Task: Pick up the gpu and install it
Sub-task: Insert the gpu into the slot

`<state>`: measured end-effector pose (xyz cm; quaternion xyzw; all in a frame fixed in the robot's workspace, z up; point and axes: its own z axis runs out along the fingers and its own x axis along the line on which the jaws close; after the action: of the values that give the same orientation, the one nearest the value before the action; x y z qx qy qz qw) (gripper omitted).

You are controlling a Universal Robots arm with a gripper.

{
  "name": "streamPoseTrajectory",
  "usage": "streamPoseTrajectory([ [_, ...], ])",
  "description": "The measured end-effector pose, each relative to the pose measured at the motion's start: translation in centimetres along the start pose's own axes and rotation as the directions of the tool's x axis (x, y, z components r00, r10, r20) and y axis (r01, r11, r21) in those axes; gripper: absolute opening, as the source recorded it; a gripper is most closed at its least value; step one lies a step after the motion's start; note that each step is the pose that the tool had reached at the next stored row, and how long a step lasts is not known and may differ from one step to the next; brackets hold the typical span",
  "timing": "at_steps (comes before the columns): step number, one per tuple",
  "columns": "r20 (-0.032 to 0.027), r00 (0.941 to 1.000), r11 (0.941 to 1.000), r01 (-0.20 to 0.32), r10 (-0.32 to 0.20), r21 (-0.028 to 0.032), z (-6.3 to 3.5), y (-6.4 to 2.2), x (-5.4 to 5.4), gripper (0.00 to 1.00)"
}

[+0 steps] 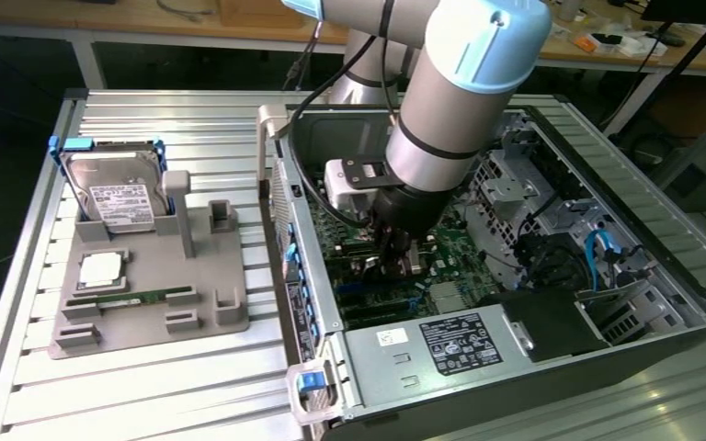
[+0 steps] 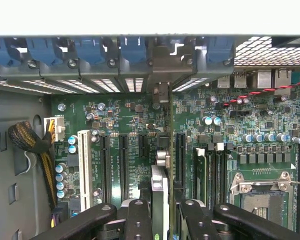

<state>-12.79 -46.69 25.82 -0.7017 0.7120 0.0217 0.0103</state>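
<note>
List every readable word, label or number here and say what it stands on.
No text reads clearly.
Hard drive label: too blurred.
Power supply label: print too small.
Motherboard markings: too small.
gpu edge in the gripper: no print seen.

Edge-on gpu [image 2: 159, 196] between jaws, over motherboard [image 2: 115, 117]

The arm [image 1: 451, 110] reaches steeply down from above, its last link almost vertical. At its tip the black gripper [image 1: 396, 260] points straight down, its fingers [image 2: 137, 220] drawn close together and clamped on either side of the gpu [image 2: 159, 187], which is held edge-on.
</note>
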Motion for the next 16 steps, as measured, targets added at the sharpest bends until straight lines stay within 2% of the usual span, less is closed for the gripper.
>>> streamPoseTrajectory([
  [16,-0.0001,1.0,1.0,0.0,0.0,-0.0001,0.01,0.0,0.05,0.27],
])
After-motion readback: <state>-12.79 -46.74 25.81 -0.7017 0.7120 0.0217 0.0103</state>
